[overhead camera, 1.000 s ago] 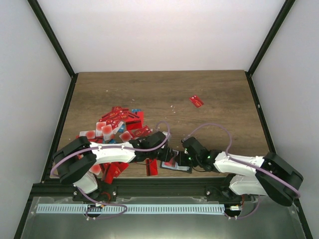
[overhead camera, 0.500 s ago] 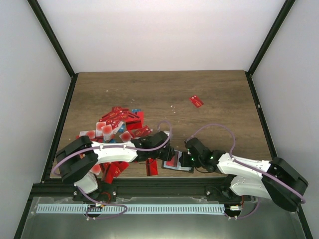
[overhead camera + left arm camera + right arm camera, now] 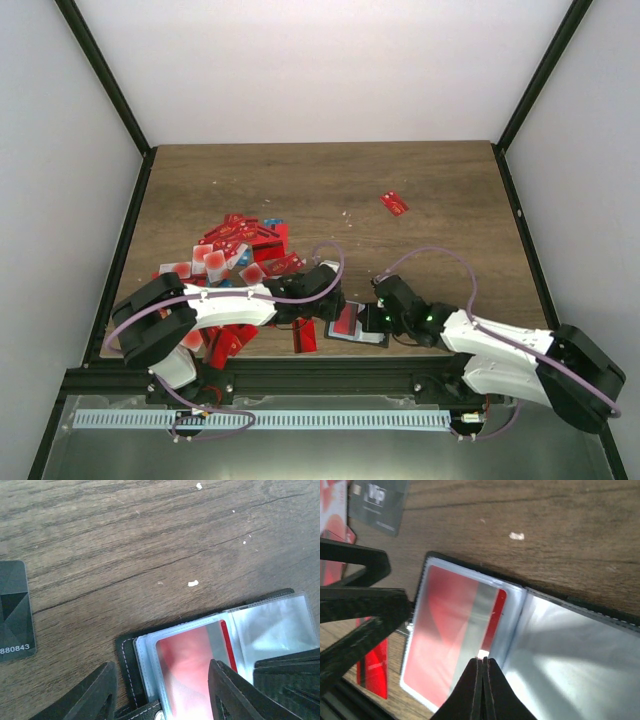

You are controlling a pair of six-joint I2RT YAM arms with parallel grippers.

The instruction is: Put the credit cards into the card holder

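The card holder [image 3: 362, 337] lies open near the table's front edge, its clear sleeves up; its black cover [image 3: 127, 665] shows in the left wrist view. A red credit card [image 3: 192, 670] sits in the left sleeve, also seen in the right wrist view [image 3: 450, 630]. My left gripper [image 3: 162, 695] is open and straddles the holder's left half. My right gripper [image 3: 482, 667] is shut, its tips touching the red card's inner edge at the sleeve's mouth. A heap of mostly red credit cards [image 3: 235, 250] lies at the left. One red card [image 3: 394, 203] lies alone further back on the right.
A thin black card [image 3: 12, 610] lies on the wood left of the holder, marked VIP in the right wrist view [image 3: 380, 505]. Another red card [image 3: 372, 667] lies by the front edge. Both arms cross low over the front of the table. Small white crumbs dot the wood.
My right arm's elbow has swung right and lower while its gripper stays at the holder. The left arm has hardly moved.
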